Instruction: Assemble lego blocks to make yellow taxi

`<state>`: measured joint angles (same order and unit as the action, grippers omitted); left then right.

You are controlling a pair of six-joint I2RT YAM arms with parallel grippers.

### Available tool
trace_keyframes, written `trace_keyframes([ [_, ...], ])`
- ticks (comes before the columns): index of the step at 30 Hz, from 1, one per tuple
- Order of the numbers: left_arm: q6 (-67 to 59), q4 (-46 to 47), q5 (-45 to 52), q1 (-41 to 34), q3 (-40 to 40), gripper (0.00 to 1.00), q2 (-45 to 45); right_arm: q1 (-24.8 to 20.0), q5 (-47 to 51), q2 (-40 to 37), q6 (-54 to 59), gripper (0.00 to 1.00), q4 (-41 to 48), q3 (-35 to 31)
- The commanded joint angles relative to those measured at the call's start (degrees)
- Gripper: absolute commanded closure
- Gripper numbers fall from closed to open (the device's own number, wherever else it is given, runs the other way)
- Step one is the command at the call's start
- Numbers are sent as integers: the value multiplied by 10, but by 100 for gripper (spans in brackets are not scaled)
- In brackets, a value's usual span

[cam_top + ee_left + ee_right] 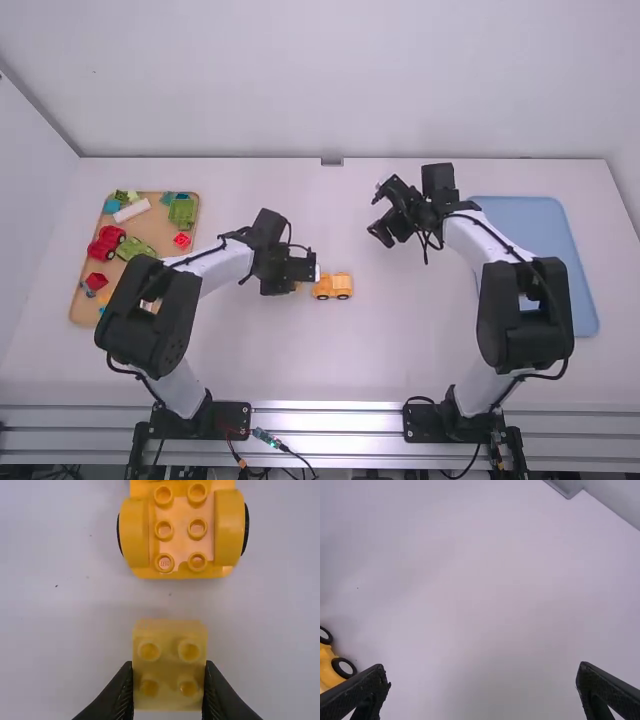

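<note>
The left claw (169,667) was clamped on a yellow block (169,652), near the car (333,286) midway between the side edges of the counter (400,340). The right claw (484,673), fingers apart, stood nearer the far edge. Seating wanted square stud alignment, then gentle, level pressure.

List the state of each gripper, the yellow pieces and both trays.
Left gripper: shut on the yellow block
Right gripper: open
Yellow block: held, studs exposed
Yellow car base: on its wheels, several studs bare
Wooden tray: loaded with toy pieces
Blue tray: flat on the table
</note>
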<state>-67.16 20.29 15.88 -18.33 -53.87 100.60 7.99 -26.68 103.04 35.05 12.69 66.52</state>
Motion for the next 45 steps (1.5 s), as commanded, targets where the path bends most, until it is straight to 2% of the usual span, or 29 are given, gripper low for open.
trace_keyframes([
  [1, 9, 2, 16, 5, 8, 98, -2, 5, -3, -13, 3, 1, 2, 10],
  [9, 21, 5, 20, 22, 8, 98, 12, 3, -3, -13, 3, 1, 2, 10],
  [12, 17, 6, 26, 24, 8, 93, 12, 3, -3, -13, 3, 1, 2, 10],
  [14, 18, 7, 37, 21, 8, 84, 12, 3, -3, -13, 3, 1, 2, 10],
  [20, 21, -15, 34, 24, 25, 79, 12, 3, -3, -13, 3, 1, 2, 10],
  [21, 21, -21, 31, 22, 31, 74, 12, 3, -3, -13, 3, 1, 2, 10],
  [23, 21, -26, 29, 21, 37, 71, 12, 3, -3, -13, 3, 1, 2, 10],
  [26, 21, -36, 29, 21, 45, 71, 12, 3, -3, -13, 3, 1, 2, 10],
  [30, 21, -49, 30, 26, 50, 55, 12, 3, -2, -13, 3, 1, 2, 10],
  [31, 21, -49, 29, 26, 50, 37, 12, 3, -3, -13, 3, 1, 2, 10],
  [32, 21, -49, 29, 26, 50, 24, 12, 3, -3, -13, 3, 1, 2, 10],
  [33, 21, -50, 29, 26, 50, 1, 12, 3, -3, -13, 3, 1, 2, 10],
  [36, 21, -42, 28, 26, 46, 1, 12, 3, -3, -13, 3, 1, 2, 10],
  [41, 29, 6, -32, 25, 19, 1, 7, 3, -3, -13, 3, 1, 1, 10],
  [45, 109, 20, -104, 25, -4, 1, 7, 3, -3, -13, 3, 1, -3, 10],
])
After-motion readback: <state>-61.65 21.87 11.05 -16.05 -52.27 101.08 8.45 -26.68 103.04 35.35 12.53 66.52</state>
